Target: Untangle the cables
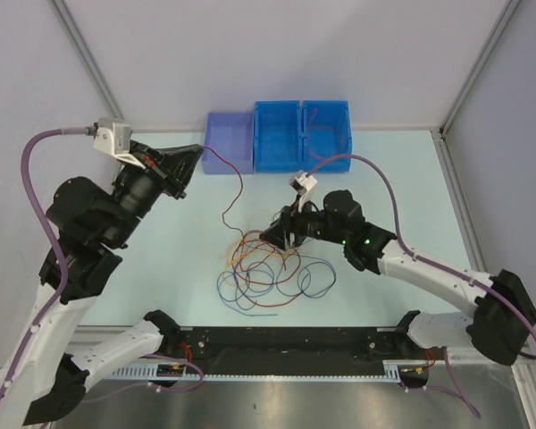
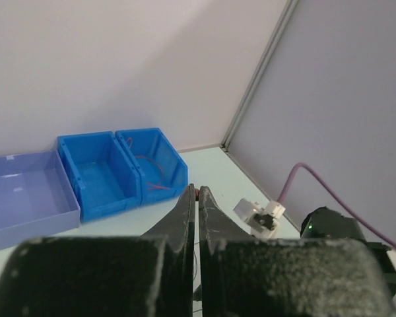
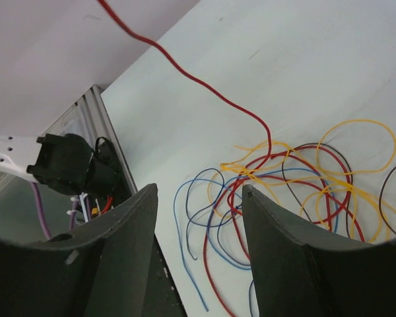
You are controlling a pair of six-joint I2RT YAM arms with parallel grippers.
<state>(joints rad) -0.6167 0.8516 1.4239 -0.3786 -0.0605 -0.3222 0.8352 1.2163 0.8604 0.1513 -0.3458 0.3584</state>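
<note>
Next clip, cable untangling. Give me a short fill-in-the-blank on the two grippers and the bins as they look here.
1. The left gripper is shut on a cable whose colour is ___.
2. The right gripper hangs over the tangle with its jaws ___.
3. The blue bins next to the lavender bin number ___.

Missing words: red; open; two.

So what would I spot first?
A messy tangle of red, yellow, blue and black cables in the middle of the table. One red cable stretches from it up to the left fingers, near the lavender bin at the back.
</note>
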